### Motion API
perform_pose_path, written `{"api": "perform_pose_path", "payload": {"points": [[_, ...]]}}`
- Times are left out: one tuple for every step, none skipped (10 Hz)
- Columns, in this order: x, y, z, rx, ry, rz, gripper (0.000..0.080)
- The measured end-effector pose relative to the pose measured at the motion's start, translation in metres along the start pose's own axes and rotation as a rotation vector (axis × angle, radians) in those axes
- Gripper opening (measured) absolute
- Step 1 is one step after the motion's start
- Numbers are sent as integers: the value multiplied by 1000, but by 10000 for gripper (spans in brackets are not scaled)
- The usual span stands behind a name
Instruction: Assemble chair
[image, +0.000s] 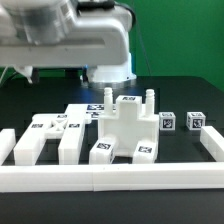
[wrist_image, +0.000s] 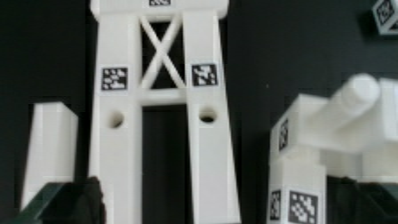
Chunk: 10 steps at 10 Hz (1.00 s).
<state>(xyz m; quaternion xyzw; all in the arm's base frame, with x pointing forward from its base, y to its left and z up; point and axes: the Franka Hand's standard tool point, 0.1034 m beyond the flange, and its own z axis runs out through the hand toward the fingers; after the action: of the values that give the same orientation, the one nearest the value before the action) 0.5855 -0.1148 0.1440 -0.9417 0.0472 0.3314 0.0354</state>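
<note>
— What lies under the claw (wrist_image: 199, 206)?
— On the black desk (image: 185, 100), a tall white plastic frame (wrist_image: 160, 100) with an X-brace and square tags, flat, directly below it.
— And further out?
— A white blocky pegged piece (image: 130, 125) off to one side; beyond that, two small white tagged cubes (image: 168, 121) (image: 196, 121).
— Clenched?
— No; both dark fingers show, wide open.
</note>
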Motion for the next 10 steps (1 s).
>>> {"api": "perform_pose_path", "payload": {"points": [[0, 8, -6, -4, 123, -5, 648], [-16, 11, -6, 8, 231, -1, 648], [-32, 18, 13, 27, 320, 17, 648], [-36, 20, 24, 32, 366, 27, 648], [-31, 21, 17, 20, 453, 28, 648], [-28, 23, 13, 9, 530, 32, 648], [-27, 25, 13, 0, 592, 37, 648], [-23, 25, 14, -12, 655, 41, 648], [-19, 20, 27, -34, 762, 39, 648], [-24, 19, 46, -45, 784, 29, 648]]}}
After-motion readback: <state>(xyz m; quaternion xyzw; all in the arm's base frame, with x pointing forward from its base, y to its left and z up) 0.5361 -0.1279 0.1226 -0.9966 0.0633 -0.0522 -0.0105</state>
